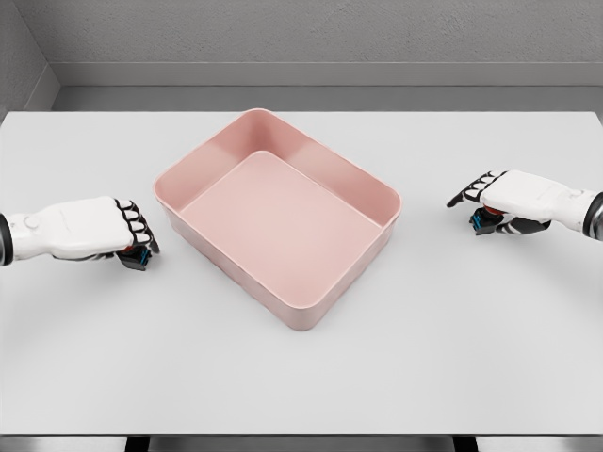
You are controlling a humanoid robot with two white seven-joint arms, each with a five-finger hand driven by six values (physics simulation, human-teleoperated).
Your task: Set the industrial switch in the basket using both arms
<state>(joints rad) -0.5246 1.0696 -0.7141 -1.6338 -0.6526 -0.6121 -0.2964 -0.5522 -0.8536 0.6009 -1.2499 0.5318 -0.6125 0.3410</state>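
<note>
A small dark switch with blue and red parts [135, 256] is under the left hand [94, 229], another [484, 221] under the right hand [504, 196], not yet gripped, so closing the fingers on them before lifting toward the empty pink plastic basket [325, 169] is judged next.

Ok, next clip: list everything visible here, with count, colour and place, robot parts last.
pink rectangular plastic basket: one, pink, centre of the table, nothing inside.
white flat table: one, white, fills most of the view.
small dark objects with blue and red parts: two, one under each hand, mostly hidden; cannot tell what they are.
left hand: one, white with black fingers, left of the basket, low on the table.
right hand: one, white with black fingers, right of the basket.
</note>
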